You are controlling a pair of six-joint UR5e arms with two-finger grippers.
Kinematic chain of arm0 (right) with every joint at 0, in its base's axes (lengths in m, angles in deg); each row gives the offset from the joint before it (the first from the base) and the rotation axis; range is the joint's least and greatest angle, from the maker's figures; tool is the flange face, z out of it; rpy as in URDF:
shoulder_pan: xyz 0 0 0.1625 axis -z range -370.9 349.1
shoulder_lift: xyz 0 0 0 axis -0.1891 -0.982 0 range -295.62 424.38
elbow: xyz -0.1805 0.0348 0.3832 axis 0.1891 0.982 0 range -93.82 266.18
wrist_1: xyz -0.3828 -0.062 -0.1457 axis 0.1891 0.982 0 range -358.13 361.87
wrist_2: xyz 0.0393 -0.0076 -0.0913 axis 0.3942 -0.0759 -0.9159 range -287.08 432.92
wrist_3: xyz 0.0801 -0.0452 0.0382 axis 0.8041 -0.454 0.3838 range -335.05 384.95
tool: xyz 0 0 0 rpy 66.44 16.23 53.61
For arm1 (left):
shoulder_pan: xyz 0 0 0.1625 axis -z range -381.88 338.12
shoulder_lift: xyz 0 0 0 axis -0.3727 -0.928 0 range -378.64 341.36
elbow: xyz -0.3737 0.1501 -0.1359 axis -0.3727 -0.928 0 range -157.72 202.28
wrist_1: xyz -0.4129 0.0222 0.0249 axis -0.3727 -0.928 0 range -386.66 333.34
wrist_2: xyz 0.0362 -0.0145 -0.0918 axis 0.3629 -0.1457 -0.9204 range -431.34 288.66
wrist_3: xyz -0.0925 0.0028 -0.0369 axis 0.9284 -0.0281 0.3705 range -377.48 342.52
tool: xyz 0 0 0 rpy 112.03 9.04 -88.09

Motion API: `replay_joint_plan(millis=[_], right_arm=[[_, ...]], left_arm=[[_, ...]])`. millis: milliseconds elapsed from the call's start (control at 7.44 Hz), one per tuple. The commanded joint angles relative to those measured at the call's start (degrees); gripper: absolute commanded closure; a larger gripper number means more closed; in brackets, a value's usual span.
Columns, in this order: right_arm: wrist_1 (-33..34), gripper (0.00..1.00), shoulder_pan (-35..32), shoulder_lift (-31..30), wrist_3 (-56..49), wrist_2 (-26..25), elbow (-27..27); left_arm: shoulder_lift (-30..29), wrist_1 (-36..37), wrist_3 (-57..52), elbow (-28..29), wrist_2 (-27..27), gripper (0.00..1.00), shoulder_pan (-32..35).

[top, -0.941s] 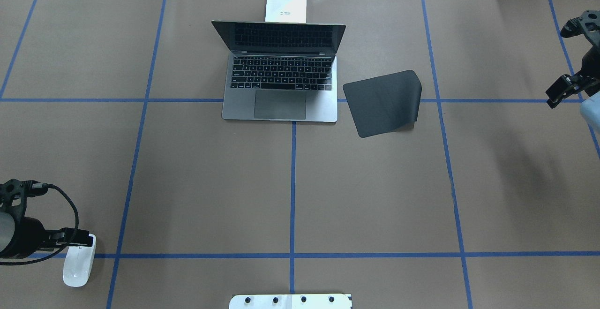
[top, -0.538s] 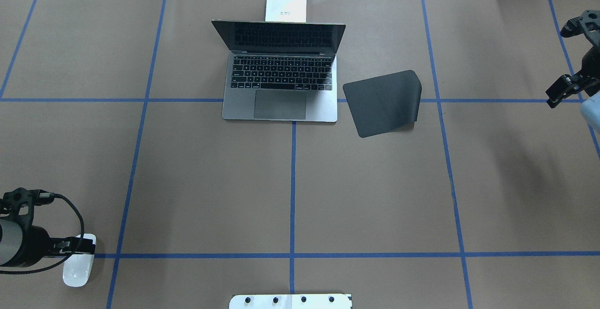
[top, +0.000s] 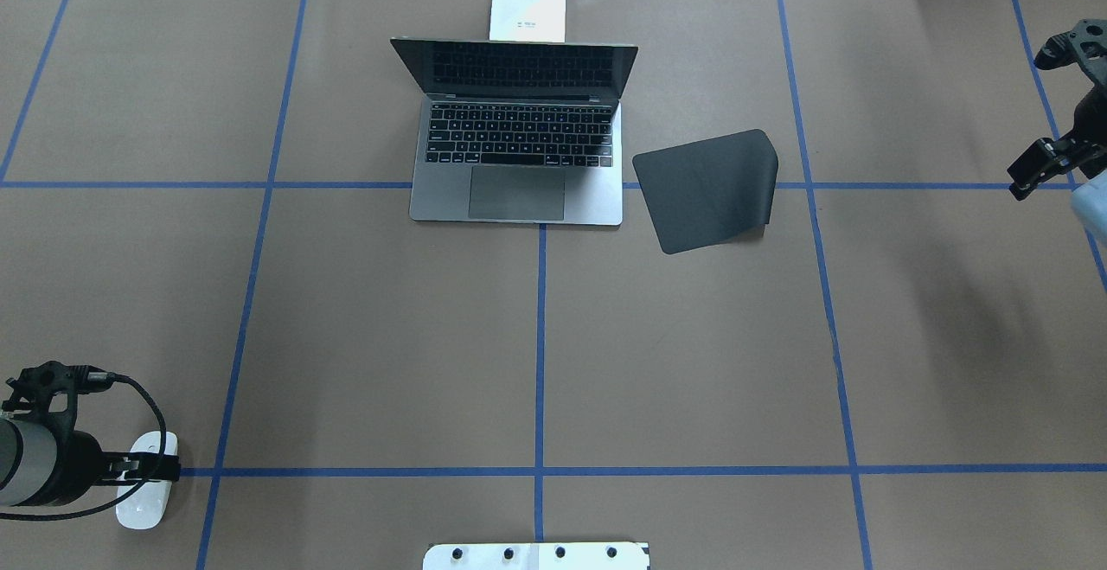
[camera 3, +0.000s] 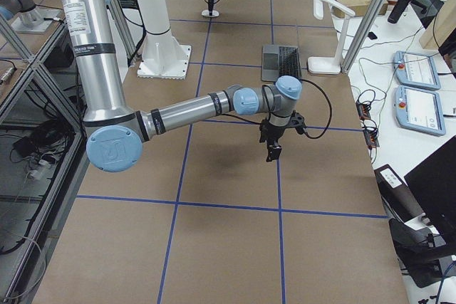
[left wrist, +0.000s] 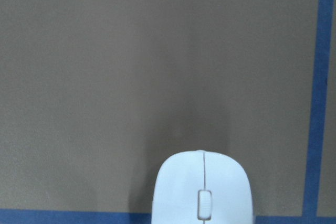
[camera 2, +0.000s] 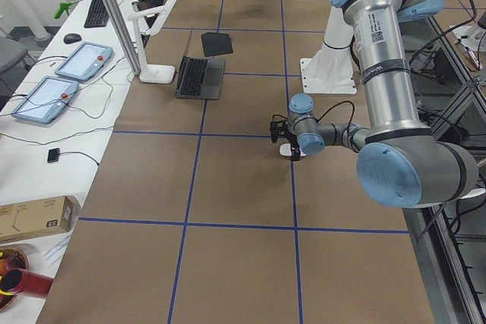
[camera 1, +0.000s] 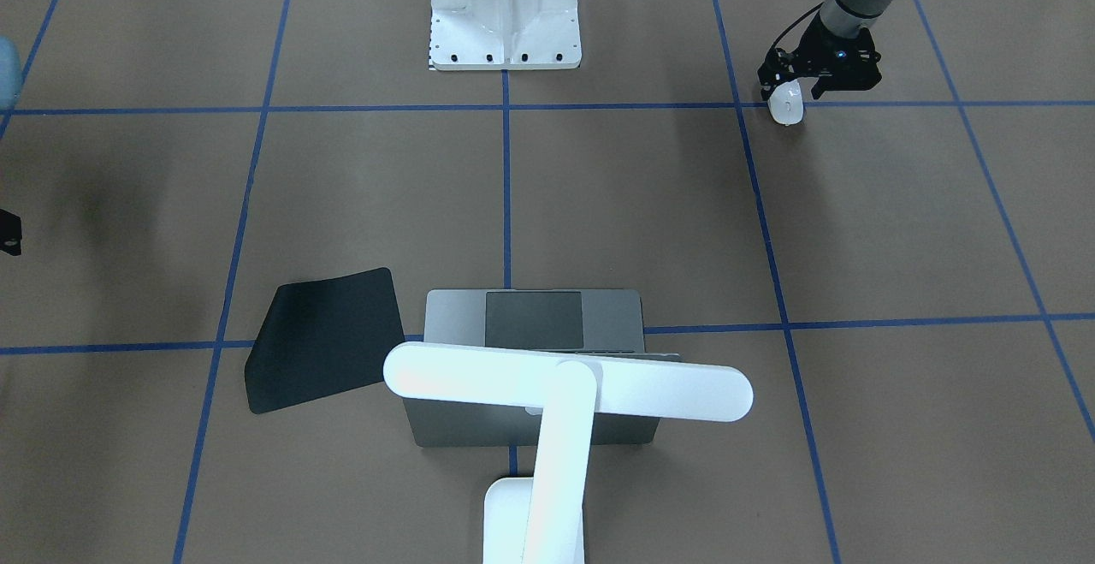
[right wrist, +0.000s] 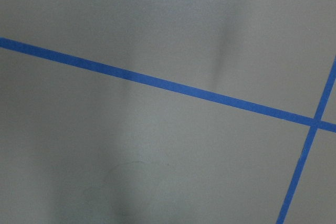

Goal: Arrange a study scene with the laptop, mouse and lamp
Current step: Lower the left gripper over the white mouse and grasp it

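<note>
nearest the robot, the white bolted pedestal (top: 536,556) sits at the edge of the tabletop (top: 389,345). in the near left corner the mouse (top: 140,509) lies flat across a blue tape line (top: 536,470). the left arm (top: 35,466) reaches in low from the side. the left jaws hang directly over the mouse's middle, and it cannot be told whether they are clenched on it or released. farther out, the right jaws hover above bare paper at the right edge, well apart from everything, their state equally unclear. the black mat (top: 707,189) lies just beside the open laptop (top: 517,163). behind the laptop's screen stands the lamp (top: 527,16). in the front-facing view its bar head crosses the lid.
</note>
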Motion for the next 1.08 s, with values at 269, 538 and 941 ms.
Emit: replay_joint_plan(millis=[269,538,941], right_arm=[[0.00,0.00,0.00,-0.26,-0.24,0.09,-0.01],[0.00,0.00,0.00,-0.26,-0.33,0.00,-0.10],[0.00,0.00,0.00,-0.26,-0.24,0.00,-0.27]], left_arm=[[-0.09,0.07,0.00,-0.53,-0.01,0.61,-0.03],[-0.09,0.07,0.00,-0.53,-0.10,0.71,-0.03],[-0.44,-0.01,0.00,-3.77,-0.63,1.00,0.67]])
